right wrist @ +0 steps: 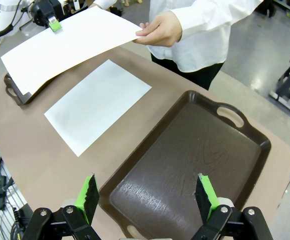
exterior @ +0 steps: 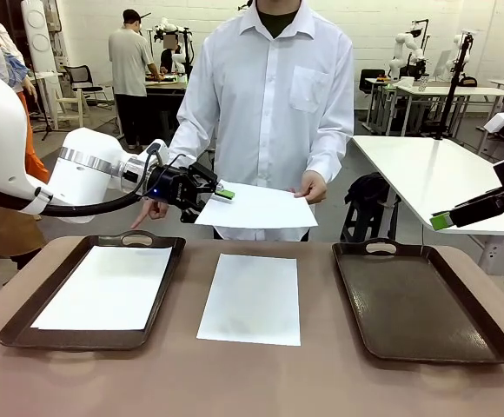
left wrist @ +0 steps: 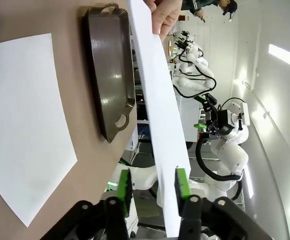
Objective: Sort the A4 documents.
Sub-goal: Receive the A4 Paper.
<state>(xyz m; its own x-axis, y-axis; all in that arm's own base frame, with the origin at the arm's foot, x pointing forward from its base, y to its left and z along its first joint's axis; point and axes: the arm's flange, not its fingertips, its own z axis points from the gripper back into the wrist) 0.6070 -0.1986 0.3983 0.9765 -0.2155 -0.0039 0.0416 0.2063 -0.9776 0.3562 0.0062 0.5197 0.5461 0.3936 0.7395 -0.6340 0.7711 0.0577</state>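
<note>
Blank white A4 sheet (exterior: 104, 287) lying flat inside the dark tray (exterior: 167, 287) at lower left, second sheet (exterior: 252, 298) flat on the desk (exterior: 252, 382) at centre frame, third sheet (exterior: 256, 208) raised nearly level in the air just above centre

Left claw (left wrist: 152, 181) narrow, right claw (right wrist: 146, 192) wide-open.

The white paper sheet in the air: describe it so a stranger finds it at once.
Above the far edge of the brown table, the person's hand holds a white rectangular paper sheet, one corner inside the left gripper. The other two sheets lie flat; this one is raised.
</note>
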